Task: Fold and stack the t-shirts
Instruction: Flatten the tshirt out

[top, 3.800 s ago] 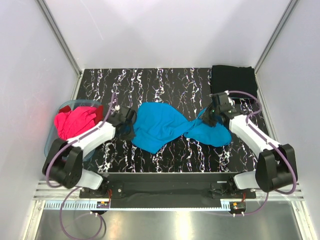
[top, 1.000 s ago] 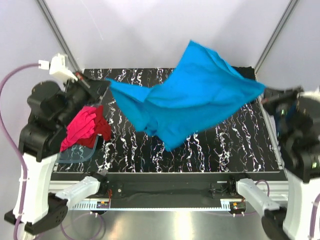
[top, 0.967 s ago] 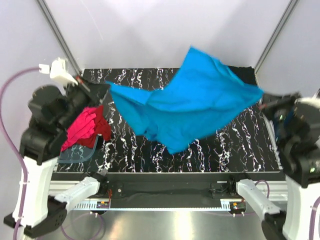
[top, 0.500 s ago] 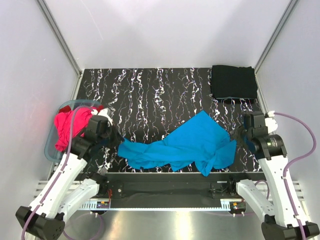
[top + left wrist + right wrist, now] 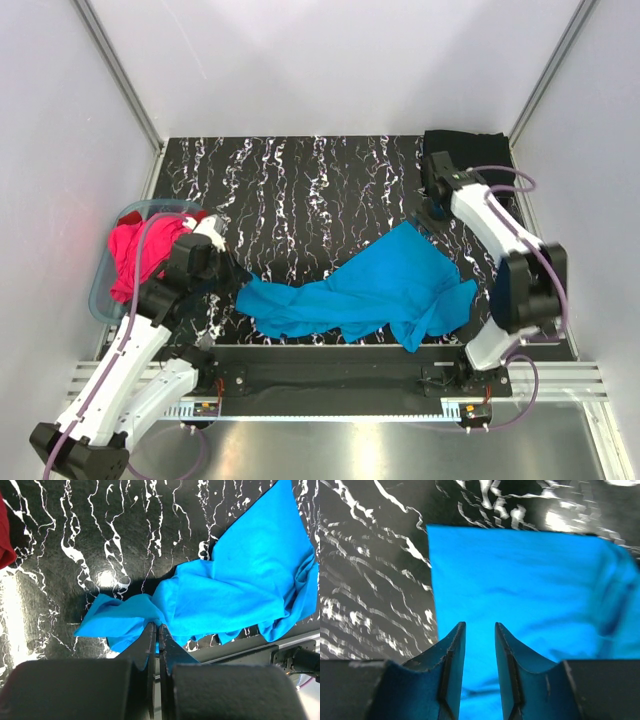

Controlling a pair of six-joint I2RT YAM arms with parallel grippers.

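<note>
The turquoise-blue t-shirt point(image 5: 365, 290) lies crumpled across the near half of the black marbled table point(image 5: 300, 180). My left gripper point(image 5: 238, 283) is shut on its left end, and the left wrist view shows the pinched cloth at the gripper point(image 5: 158, 626). My right gripper point(image 5: 424, 214) hovers open and empty over the shirt's far corner; in the right wrist view the gripper point(image 5: 479, 626) has flat blue cloth point(image 5: 520, 570) below it. A folded black t-shirt point(image 5: 465, 158) lies at the far right. Magenta-pink and red t-shirts point(image 5: 140, 250) are bunched at the left.
The pink and red shirts sit in a translucent pale-blue tub point(image 5: 102, 295) at the table's left edge. White walls enclose the table on three sides. A metal rail point(image 5: 330, 365) runs along the near edge, just below the blue shirt.
A second ago both arms held the blue shirt spread high in the air. It now lies on the table. The right gripper has let go and moved to the shirt's far corner.
</note>
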